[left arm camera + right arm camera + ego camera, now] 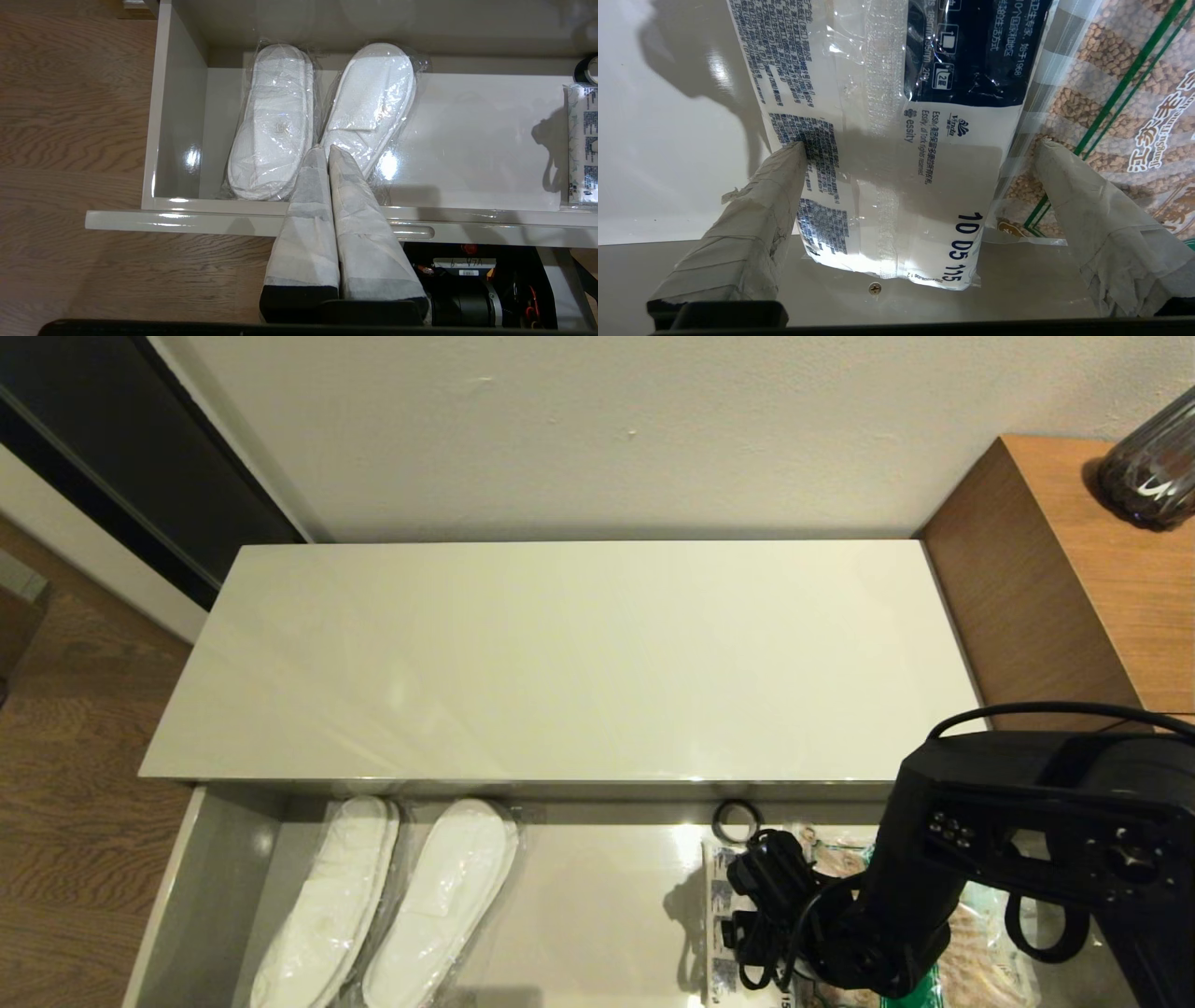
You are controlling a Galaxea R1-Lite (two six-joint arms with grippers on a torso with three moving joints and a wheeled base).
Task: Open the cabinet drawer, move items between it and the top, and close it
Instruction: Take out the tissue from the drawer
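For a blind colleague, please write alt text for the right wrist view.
The open right gripper straddles the white packet lying in the drawer. The clear packet of tan contents lies beside it, overlapping its edge.

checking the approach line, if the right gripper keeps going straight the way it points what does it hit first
Most likely the white packet: the right gripper hangs over it with open jaws straddling its width. How much gap remains is unclear.

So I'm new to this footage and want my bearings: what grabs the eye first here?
The drawer stands pulled open below the bare glossy top. At its left end lie wrapped slippers, with the shut left gripper above them. At its right end the right gripper is open astride the white packet, which lies against the clear packet.
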